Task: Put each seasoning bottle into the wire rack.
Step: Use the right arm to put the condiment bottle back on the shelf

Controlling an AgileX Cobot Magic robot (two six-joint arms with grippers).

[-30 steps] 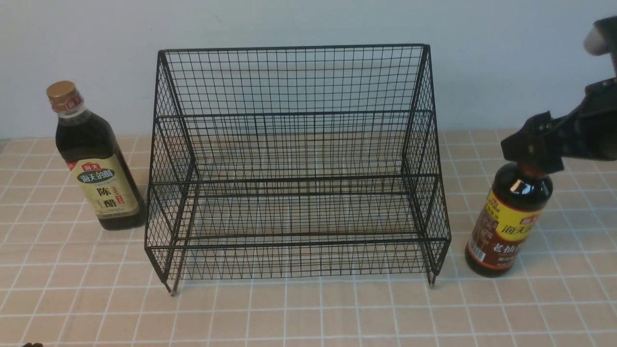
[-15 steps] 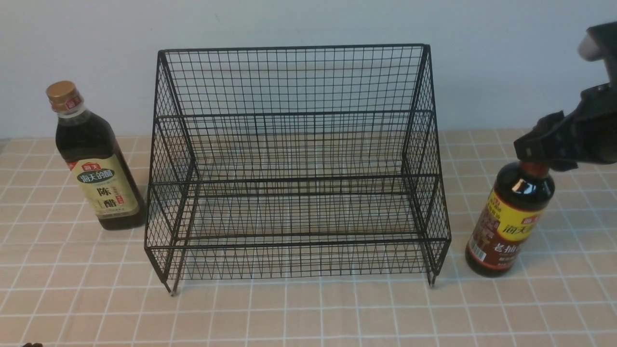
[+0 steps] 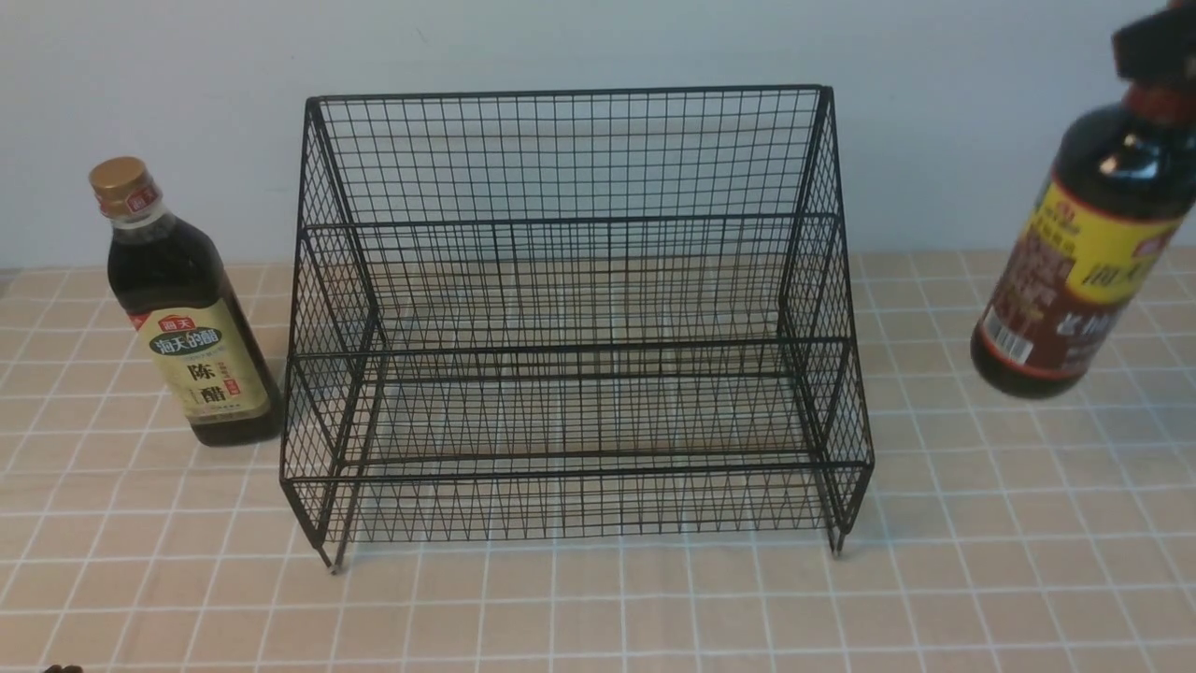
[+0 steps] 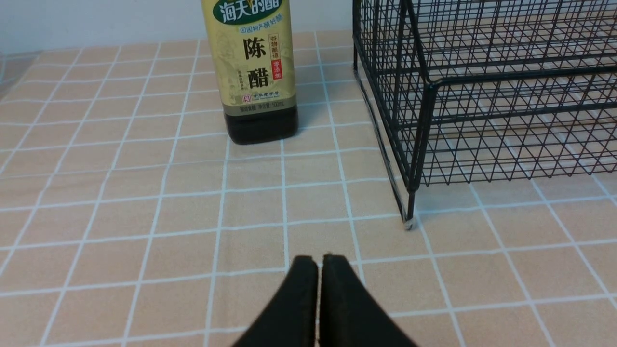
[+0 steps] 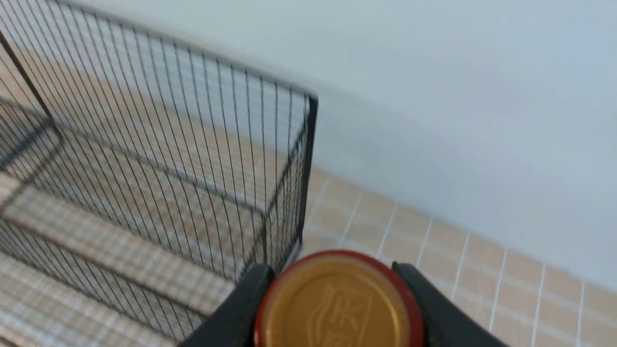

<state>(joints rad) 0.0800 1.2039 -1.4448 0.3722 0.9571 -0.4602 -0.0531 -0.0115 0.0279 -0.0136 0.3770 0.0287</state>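
**Round bottle held in the air at the rack's three o'clock; squarish bottle standing at its nine o'clock.**

Front view: the large black wire-mesh rack (image 3: 575, 318) with two stepped tiers stands mid-bench on the tan tiled bench (image 3: 598, 608). At its nine o'clock, just beside it, the squarish dark-liquid bottle with gold cap and beige-green label (image 3: 187, 318) stands upright. Between two and three o'clock, the round dark-liquid bottle with yellow-red label (image 3: 1084, 252) hangs tilted, clear of the bench and outside the rack, with the right tool (image 3: 1159, 51) clamped on its neck. Left wrist view: the left tool (image 4: 318, 270) has its fingers pressed together, holding nothing, low over the tiles, with the squarish bottle and a rack foot ahead. Right wrist view: black fingers (image 5: 241, 308) grip both sides of a red-rimmed gold cap top (image 5: 337, 303), near the rack's end wall.
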